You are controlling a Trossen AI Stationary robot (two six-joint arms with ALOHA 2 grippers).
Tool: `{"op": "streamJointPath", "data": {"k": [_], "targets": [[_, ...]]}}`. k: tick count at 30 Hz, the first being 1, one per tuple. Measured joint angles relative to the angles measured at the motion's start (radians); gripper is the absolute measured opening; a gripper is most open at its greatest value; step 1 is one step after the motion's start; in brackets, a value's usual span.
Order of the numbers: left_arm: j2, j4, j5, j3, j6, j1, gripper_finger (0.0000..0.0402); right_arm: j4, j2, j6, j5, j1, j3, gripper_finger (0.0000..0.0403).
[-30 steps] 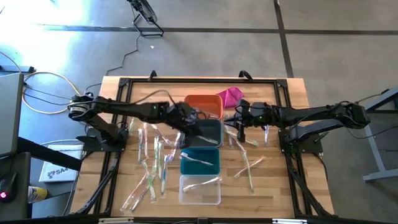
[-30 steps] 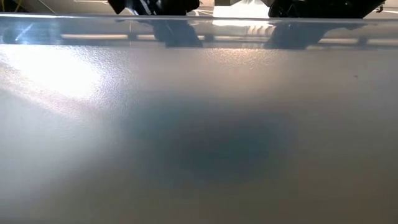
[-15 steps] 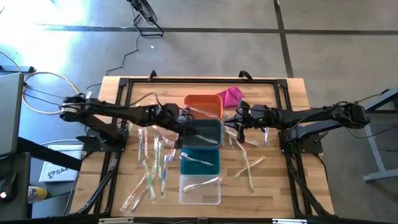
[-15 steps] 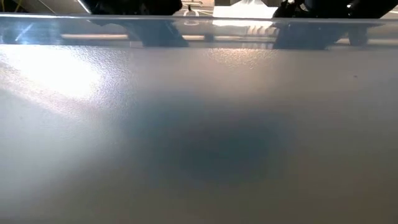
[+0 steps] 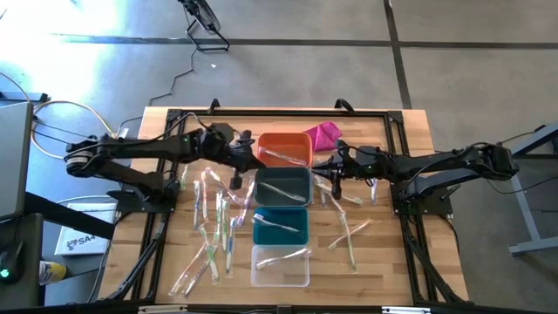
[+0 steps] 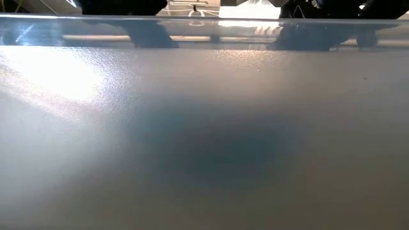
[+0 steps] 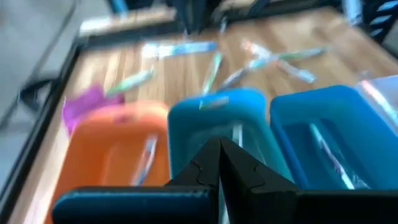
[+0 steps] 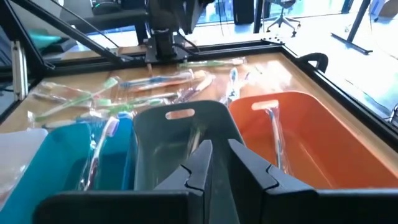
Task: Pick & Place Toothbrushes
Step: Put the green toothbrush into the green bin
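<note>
- Landmark: the grey bin point(image 5: 284, 186), second in the row of four down the middle of the bench point(image 5: 392, 262). I read near to far from my end of the bench.
- Nearest, the clear bin point(image 5: 281, 265) and then the teal bin point(image 5: 281, 225) each hold one toothbrush.
- Loose toothbrushes point(image 5: 214, 227) lie scattered left of the grey bin; a smaller scatter lies to its right.
- Grey bin holds one toothbrush; the orange bin point(image 5: 285, 148) just beyond it holds one too.
- Left gripper point(image 5: 236, 180) sits just left of the grey bin, fingers together, nothing between them.
- Right gripper point(image 5: 336, 181) is just right of the grey bin; its fingers point(image 8: 200, 163) stand slightly apart and I see nothing held.
- Handling, my judgement: light, thin, fairly stiff sticks in glossy wrappers, likely slippery. I would pinch across the handle mid-length and avoid loose wrapper ends.
- Farthest, a magenta cloth point(image 5: 322, 133) beside the orange bin.
</note>
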Motion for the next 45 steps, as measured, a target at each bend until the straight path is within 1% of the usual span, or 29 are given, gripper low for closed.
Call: {"op": "streamJointPath", "data": {"k": [2,4,9,11,14,15,22,24,28,31,36,40,45], "targets": [[0.000,0.088,0.064,-0.047,0.006,0.022,0.0001,-0.002,0.000,0.001,0.000,0.000,0.000,0.0040],[0.000,0.152,0.106,-0.087,-0.008,0.051,0.0001,-0.004,0.000,0.006,0.000,0.000,0.000,0.0040],[-0.010,0.154,0.148,-0.125,-0.020,0.128,0.0001,-0.007,0.000,0.054,0.000,0.000,0.000,0.0040],[-0.010,0.161,0.204,-0.137,-0.020,0.147,0.0001,-0.009,0.000,0.056,0.000,0.000,0.000,0.0040],[-0.010,0.244,0.296,-0.155,-0.020,0.159,0.0001,-0.009,0.000,0.056,0.000,0.000,0.000,0.0040],[-0.010,0.269,0.309,-0.162,-0.019,0.161,0.0001,-0.009,0.000,0.056,0.000,0.000,0.000,0.0040],[-0.010,0.362,0.319,-0.203,-0.024,0.161,0.0001,-0.021,0.000,0.105,0.000,0.000,0.000,0.0040],[-0.010,0.375,0.340,-0.219,-0.035,0.161,0.0001,-0.028,0.000,0.109,0.000,0.000,0.000,0.0040],[-0.010,0.464,0.390,-0.263,-0.117,0.160,0.0001,-0.036,0.000,0.108,0.000,0.000,0.000,0.0040],[-0.015,0.527,0.403,-0.303,-0.171,0.161,0.0001,-0.035,0.000,0.108,0.000,0.000,0.000,0.0040],[-0.063,0.533,0.403,-0.344,-0.177,0.161,0.0001,-0.034,0.000,0.097,0.000,0.000,0.000,0.0040],[-0.097,0.522,0.402,-0.348,-0.171,0.161,0.0001,-0.031,0.000,0.051,0.000,0.000,0.000,0.0040],[-0.125,0.524,0.402,-0.348,-0.100,0.161,0.0001,-0.031,0.000,-0.024,0.000,0.000,0.000,0.0040]]}}
